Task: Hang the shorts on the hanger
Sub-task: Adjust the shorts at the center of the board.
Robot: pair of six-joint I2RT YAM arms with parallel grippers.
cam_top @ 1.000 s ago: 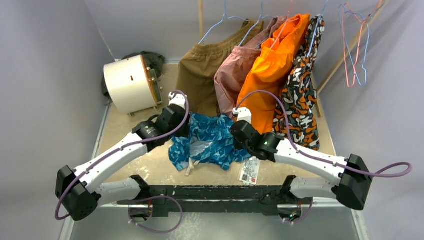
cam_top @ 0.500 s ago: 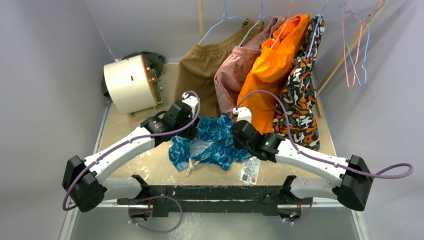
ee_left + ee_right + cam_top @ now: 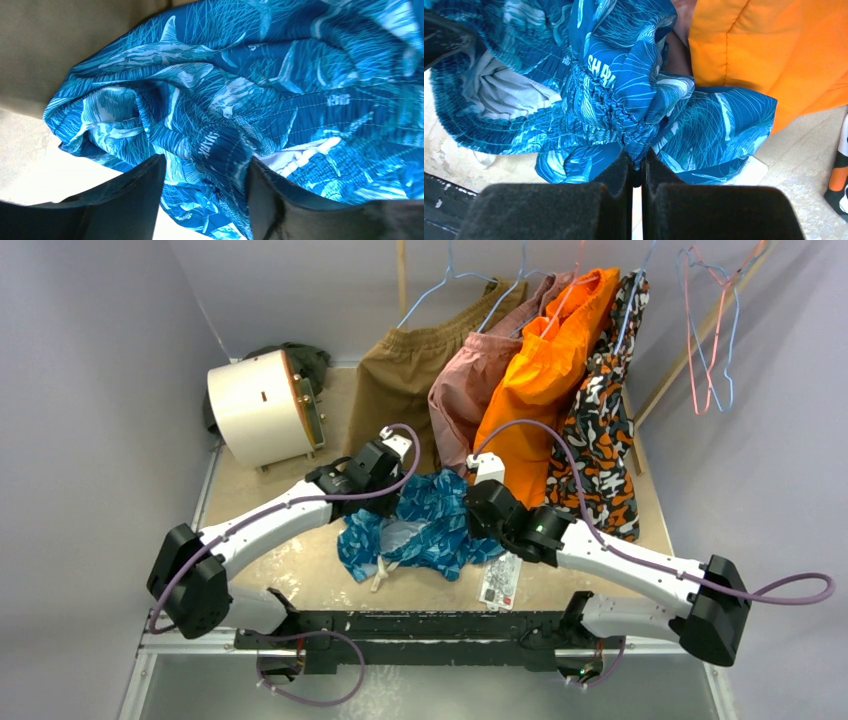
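Left gripper (image 3: 204, 172) has slid in over the shorts (image 3: 432, 522), jaws wide around a fold. Right gripper (image 3: 637, 161) hasn't moved, still clamped tight on them.

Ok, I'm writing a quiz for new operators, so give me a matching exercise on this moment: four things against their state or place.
Things:
1. left gripper
2. right gripper
3. hanger
4. white drum

States or places:
A. shut on the waistband of the shorts
B. hangs bare at the far right
C. open, fingers either side of a fold of the shorts
D. lies on its side, far left

Pairs: 1-C, 2-A, 3-B, 4-D.
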